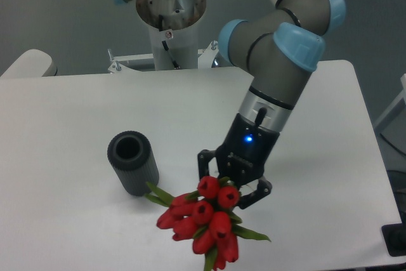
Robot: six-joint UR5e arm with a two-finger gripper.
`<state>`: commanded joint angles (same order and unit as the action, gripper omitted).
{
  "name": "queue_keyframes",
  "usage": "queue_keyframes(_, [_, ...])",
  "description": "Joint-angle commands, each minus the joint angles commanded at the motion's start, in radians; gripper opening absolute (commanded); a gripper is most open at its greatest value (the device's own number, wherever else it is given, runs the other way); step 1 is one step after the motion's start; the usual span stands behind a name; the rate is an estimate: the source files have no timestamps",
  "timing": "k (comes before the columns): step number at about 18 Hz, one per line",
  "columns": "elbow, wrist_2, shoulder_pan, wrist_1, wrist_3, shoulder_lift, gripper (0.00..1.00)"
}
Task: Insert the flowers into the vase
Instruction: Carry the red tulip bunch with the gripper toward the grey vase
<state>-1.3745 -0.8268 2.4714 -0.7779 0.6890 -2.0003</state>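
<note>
Gripper (231,185) is closed on the flowers (202,220), held above the table (76,118) just right of the vase (132,162). Vase stands upright, mouth unobstructed; one leaf tip reaches its base.

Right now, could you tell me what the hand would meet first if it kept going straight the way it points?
The hand points down and toward the camera, at the flowers it grips; beyond them, probably the table, though depth is unclear.
</note>
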Motion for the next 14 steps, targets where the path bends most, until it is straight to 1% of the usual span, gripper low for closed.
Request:
queue_keyframes(2, [-0.002,-0.002,-0.014,0.015,-0.037,0.003,0.23])
queue_keyframes(6, [-0.002,0.018,-0.048,0.017,-0.060,0.015,0.23])
queue_keyframes(7, [-0.002,0.050,-0.049,0.017,-0.066,0.015,0.22])
queue_keyframes(10, [-0.012,0.196,-0.031,0.015,-0.115,0.037,0.22])
queue_keyframes(11, [-0.027,0.228,-0.020,0.017,-0.118,0.041,0.22])
queue_keyframes(14, [-0.086,0.302,-0.014,0.020,-0.109,0.089,0.22])
